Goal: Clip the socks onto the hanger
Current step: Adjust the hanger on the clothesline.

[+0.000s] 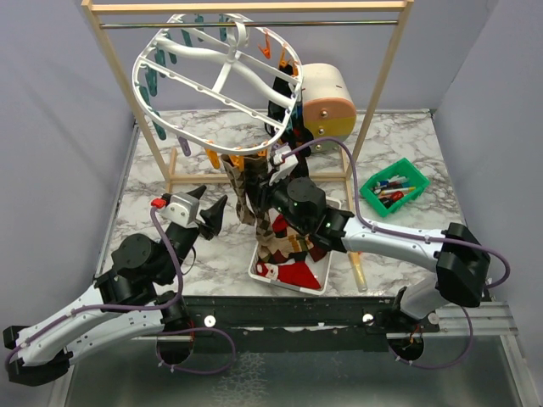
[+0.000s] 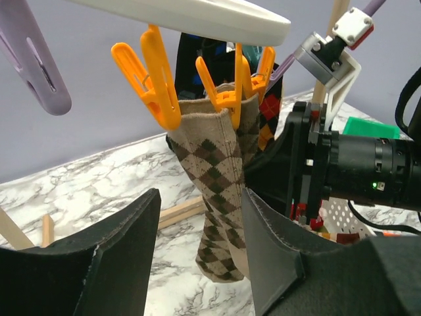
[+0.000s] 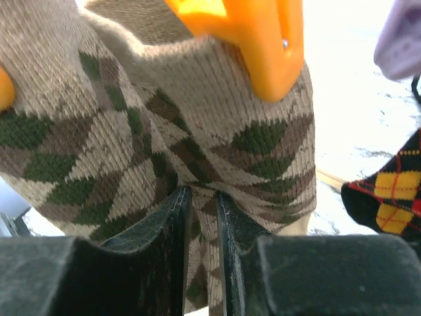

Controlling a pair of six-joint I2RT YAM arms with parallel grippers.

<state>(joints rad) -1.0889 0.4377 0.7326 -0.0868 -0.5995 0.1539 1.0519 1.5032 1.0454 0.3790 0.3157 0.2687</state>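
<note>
The white oval hanger (image 1: 216, 80) hangs tilted from the wooden rack. A tan argyle sock (image 2: 214, 171) dangles from orange clips (image 2: 158, 85) on its near rim. My right gripper (image 3: 202, 197) is shut on a fold of that sock (image 3: 131, 131), just below an orange clip (image 3: 256, 39). My left gripper (image 2: 200, 243) stands open a little short of the sock, with nothing between its fingers; from above it (image 1: 208, 212) is left of the hanging sock (image 1: 244, 193). A black, red and yellow argyle sock (image 3: 388, 197) hangs beside it. More socks (image 1: 297, 273) lie in the white basket (image 1: 259, 271).
The wooden rack (image 1: 110, 76) and its base bar stand behind the hanger. A green bin (image 1: 394, 186) with small items sits at the right. A cream cylinder (image 1: 327, 102) rests behind the rack. A purple clip (image 2: 36, 62) hangs at the left.
</note>
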